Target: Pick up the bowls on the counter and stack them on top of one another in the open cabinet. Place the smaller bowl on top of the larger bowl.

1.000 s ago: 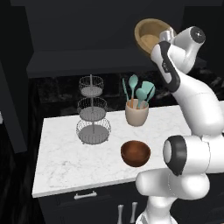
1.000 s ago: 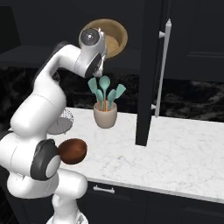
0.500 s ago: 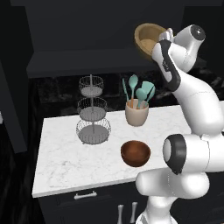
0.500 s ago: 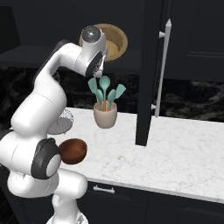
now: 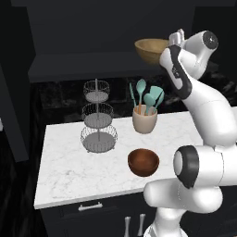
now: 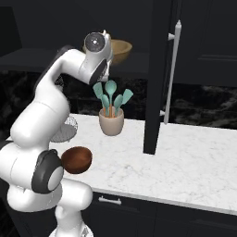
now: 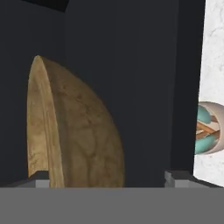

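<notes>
High at the open cabinet (image 5: 92,65), the larger bowl (image 5: 152,50) is released by the hand (image 5: 175,39); smaller bowl (image 5: 143,161) is left on the surface (image 5: 69,166).

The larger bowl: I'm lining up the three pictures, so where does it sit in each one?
Left base view: the larger bowl is at upper right, at the cabinet, left of the claw.
Right base view: upper centre, just right of the wrist.
Hand view: lower left, seen edge-on.
Shared landmark: the utensil cup.
</notes>
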